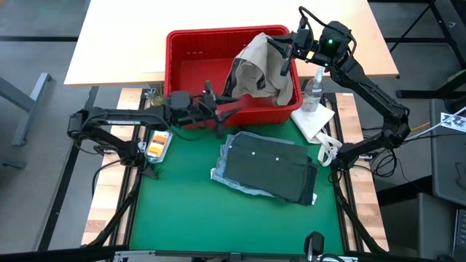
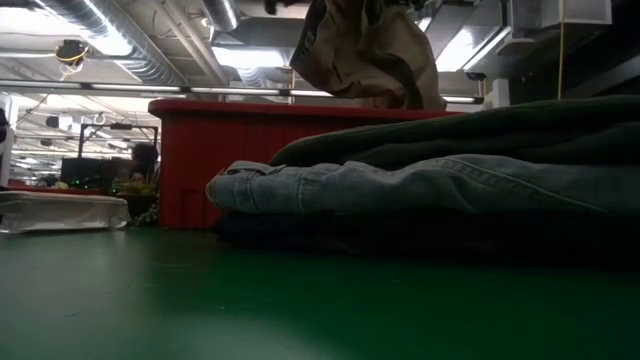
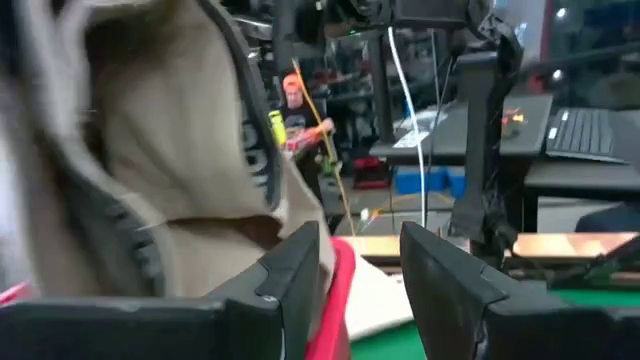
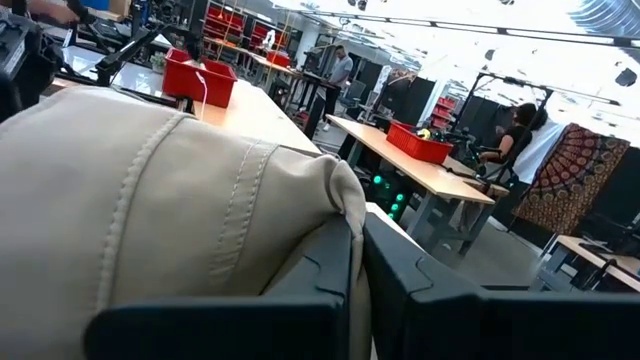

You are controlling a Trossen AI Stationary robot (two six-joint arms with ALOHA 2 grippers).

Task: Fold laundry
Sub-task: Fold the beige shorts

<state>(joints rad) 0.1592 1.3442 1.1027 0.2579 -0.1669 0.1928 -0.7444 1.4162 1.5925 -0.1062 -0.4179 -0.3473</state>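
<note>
Laundry lies stacked, dark olive green piece (image 1: 271,166) over light blue denim (image 1: 222,169), center-right on the green table (image 1: 182,211). Right gripper (image 1: 285,52) pinches the beige khaki piece (image 1: 255,69) above the red plastic basket (image 1: 196,65), upper center; left gripper (image 1: 218,116) stands spread. Workbenches fill the room behind.

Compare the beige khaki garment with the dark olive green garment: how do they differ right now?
The beige khaki garment hangs crumpled above the red plastic basket, pinched in the right claw; the dark olive green garment lies flat and folded on the green table mat, topping the stack over light blue denim. One is pale, the other dark. Both are soft laundry.
</note>
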